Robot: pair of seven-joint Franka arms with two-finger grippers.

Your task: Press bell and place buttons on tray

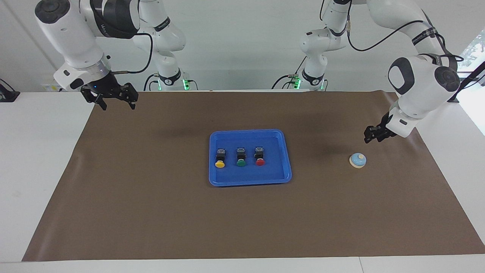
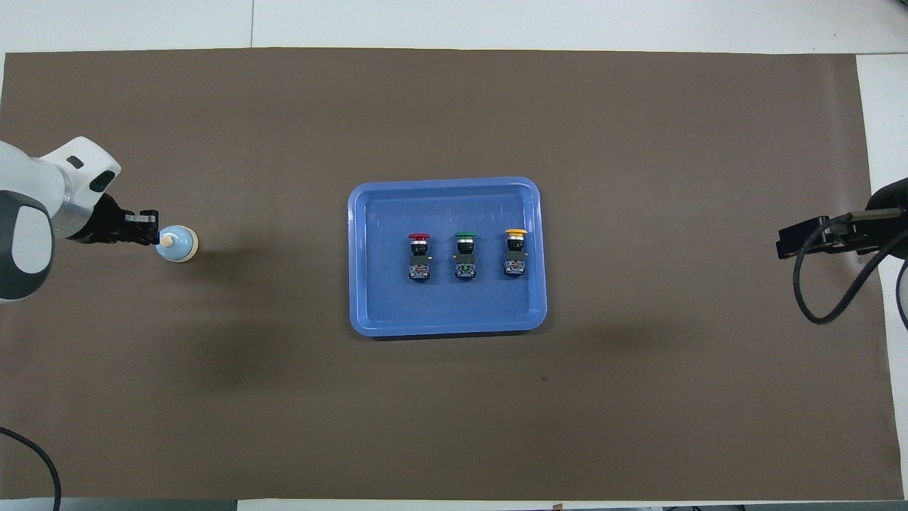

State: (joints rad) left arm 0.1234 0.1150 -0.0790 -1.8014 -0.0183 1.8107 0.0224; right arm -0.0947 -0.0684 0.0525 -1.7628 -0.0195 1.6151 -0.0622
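Observation:
The light-blue bell [image 1: 357, 160] [image 2: 177, 243] stands on the brown mat toward the left arm's end of the table, its cream knob uncovered. My left gripper [image 1: 373, 134] [image 2: 149, 227] hangs over the mat just beside the bell, clear of it and holding nothing. The blue tray [image 1: 250, 181] [image 2: 443, 325] lies mid-table. In it, in a row, are the yellow button [image 1: 219, 164] [image 2: 516, 233], green button [image 1: 240, 163] [image 2: 464, 235] and red button [image 1: 260, 162] [image 2: 419, 238]. My right gripper [image 1: 117, 103] waits open and empty over the mat's edge by its own base.
The brown mat [image 1: 151, 212] covers most of the white table. A black cable [image 2: 816, 284] loops beside the right gripper at the mat's edge.

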